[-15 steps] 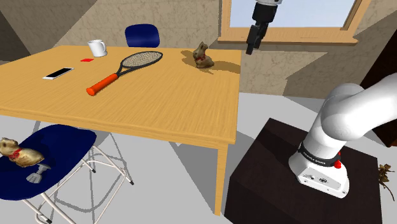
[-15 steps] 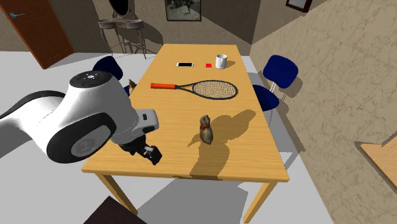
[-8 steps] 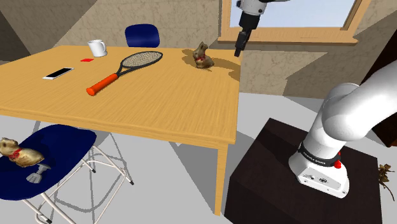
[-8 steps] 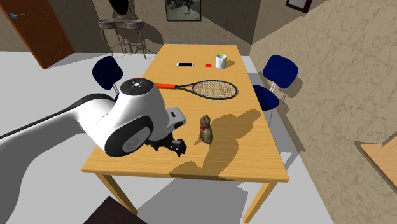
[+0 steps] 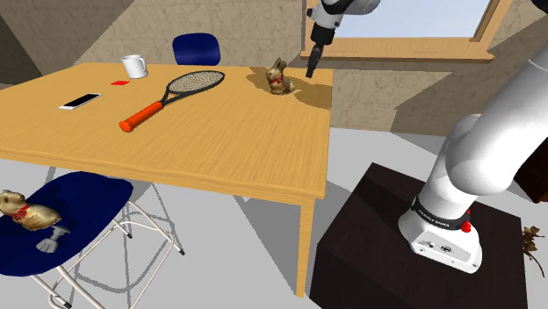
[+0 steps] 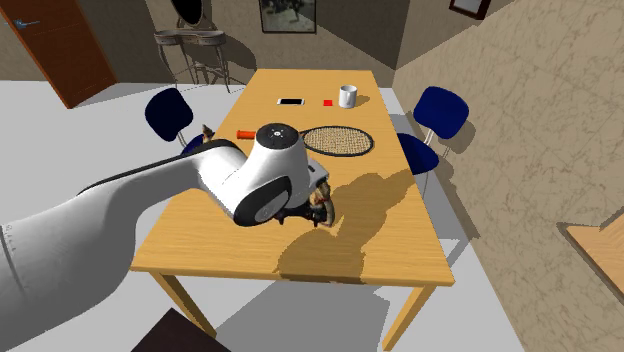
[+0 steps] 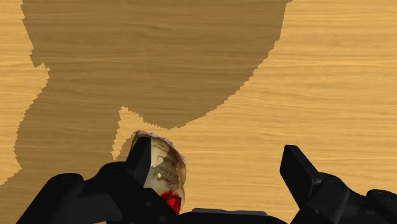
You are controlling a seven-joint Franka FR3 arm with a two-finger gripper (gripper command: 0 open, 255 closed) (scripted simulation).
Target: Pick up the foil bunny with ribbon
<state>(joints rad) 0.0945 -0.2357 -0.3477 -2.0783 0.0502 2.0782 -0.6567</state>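
A gold foil bunny (image 5: 279,76) with a red ribbon stands upright near the table's far corner, beside the racket head. My black gripper (image 5: 310,69) hangs just off the bunny's side toward the shoulder view's right, a little above the tabletop. In the wrist view the fingers stand wide apart and open (image 7: 219,167). The bunny (image 7: 163,170) sits close against one finger (image 7: 141,158), touching neither pad that I can see. In the second exterior view the white arm covers most of the bunny (image 6: 323,207).
On the wooden table (image 5: 219,149) lie a racket (image 5: 167,97), a phone (image 5: 79,102), a small red item (image 5: 119,82) and a white cup (image 5: 133,66). A second bunny (image 5: 26,213) lies on the near blue chair (image 5: 79,202). Another blue chair (image 5: 195,46) stands behind the table.
The arm has swung toward the shoulder view's left and down, from in front of the window to just beside the bunny. The fingers stayed open; the bunny has not moved.
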